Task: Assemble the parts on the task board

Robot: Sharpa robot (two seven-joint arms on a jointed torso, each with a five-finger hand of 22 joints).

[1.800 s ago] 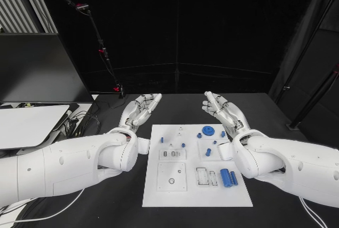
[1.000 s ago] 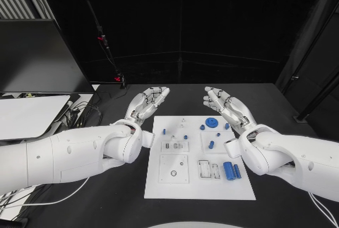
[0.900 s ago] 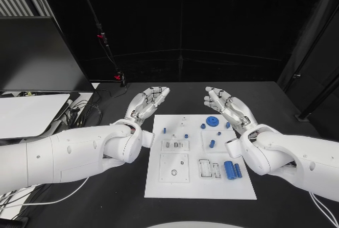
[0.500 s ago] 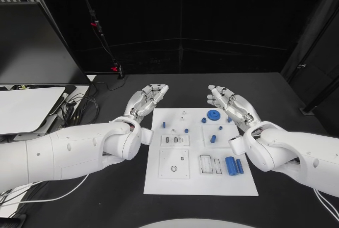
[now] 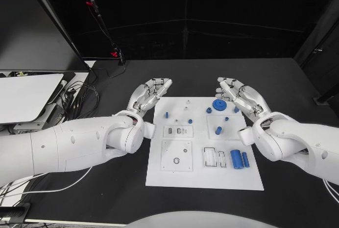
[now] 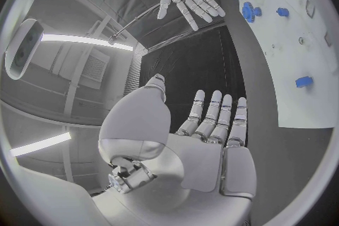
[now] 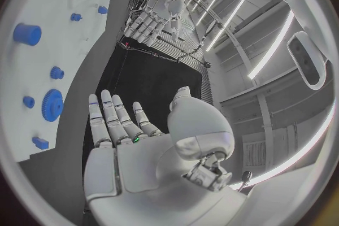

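Note:
The white task board (image 5: 203, 176) lies in the middle of the black table. On it are a blue gear (image 5: 220, 105), several small blue pegs such as one near the middle (image 5: 218, 131), and two blue cylinders (image 5: 239, 159) at its right edge. My left hand (image 5: 149, 95) hovers open, palm inward, at the board's far left corner. My right hand (image 5: 240, 97) hovers open, palm inward, at the far right corner, just right of the gear. The left wrist view shows my left hand (image 6: 212, 141) with straight fingers, the board (image 6: 311, 90) and the gear (image 6: 249, 11). The right wrist view shows my right hand (image 7: 124, 147) beside the gear (image 7: 51, 104).
A white panel (image 5: 25, 95) and a dark monitor (image 5: 32, 32) stand at the far left beside cables (image 5: 78, 98). A stand with red knobs (image 5: 113, 54) rises behind the table. Black tabletop (image 5: 106, 189) surrounds the board.
The camera has tilted down, so the whole scene has shifted. Both hands stay open and palm inward at the board's far corners; the parts have not moved.

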